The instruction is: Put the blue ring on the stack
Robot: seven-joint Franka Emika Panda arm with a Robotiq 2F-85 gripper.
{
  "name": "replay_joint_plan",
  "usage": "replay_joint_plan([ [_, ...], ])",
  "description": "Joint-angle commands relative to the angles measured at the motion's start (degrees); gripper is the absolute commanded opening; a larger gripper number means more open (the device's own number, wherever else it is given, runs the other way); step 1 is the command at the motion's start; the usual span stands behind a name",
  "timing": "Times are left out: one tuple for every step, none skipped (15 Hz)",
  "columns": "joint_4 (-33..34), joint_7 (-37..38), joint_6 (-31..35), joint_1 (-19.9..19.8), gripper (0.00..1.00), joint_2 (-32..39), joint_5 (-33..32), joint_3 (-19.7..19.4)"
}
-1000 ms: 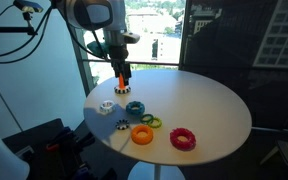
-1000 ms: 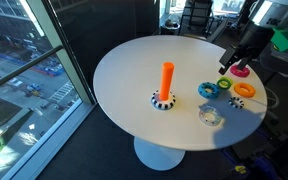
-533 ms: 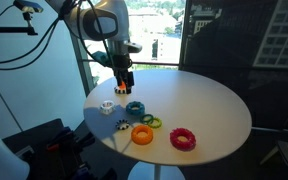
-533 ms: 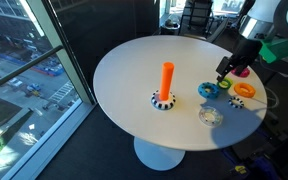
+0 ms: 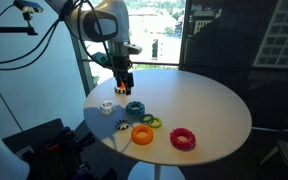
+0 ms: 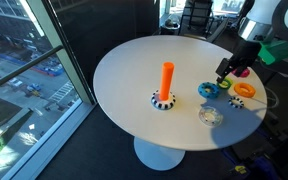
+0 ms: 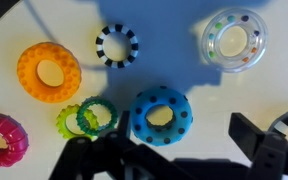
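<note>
Blue ring (image 7: 161, 115) near the spread fingers (image 7: 254, 148)

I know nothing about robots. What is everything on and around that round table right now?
table: one, white, round, beside a window.
stack: one, upright orange peg on a black-and-white base, standing apart from the rings.
blue ring: one, teal-blue, lying flat beneath the end effector.
orange ring: one, orange, flat on the table.
pink ring: one, pink, at the edge of the cluster.
green rings: two it seems, yellow-green and green, overlapping, between the orange and blue rings.
striped ring: one, black and white, flat.
clear ring: one, pale, with coloured beads inside.
arm: one, grey-white, reaching over the table.
end effector: one, dark, open, above the rings.
</note>
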Motion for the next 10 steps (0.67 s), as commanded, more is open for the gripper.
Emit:
replay_joint_plan([
  [1.9,0.9,2.3,0.3,1.0,2.9,-0.3,-0.2],
  [2.6,0.7,3.0,0.4,1.0,4.2,-0.3,-0.1],
  [3.2,0.9,4.0,0.4,1.0,5.4,-0.8,-0.2],
  [3.9,0.4,4.3,0.6,1.0,6.9,-0.6,-0.2],
  [4.7,0.8,4.7,0.7,1.0,8.3,-1.0,-0.2],
  [5.6,0.6,4.7,0.9,1.0,9.7,-1.0,-0.3],
  [6.5,0.3,4.5,1.0,1.0,11.0,-0.8,-0.4],
  [7.3,0.7,3.8,1.1,1.0,12.1,-1.1,-0.7],
  [8.0,0.6,2.9,1.1,1.0,12.9,-1.1,-1.0],
  [8.5,0.8,2.9,1.1,1.0,13.6,-1.3,-1.3],
])
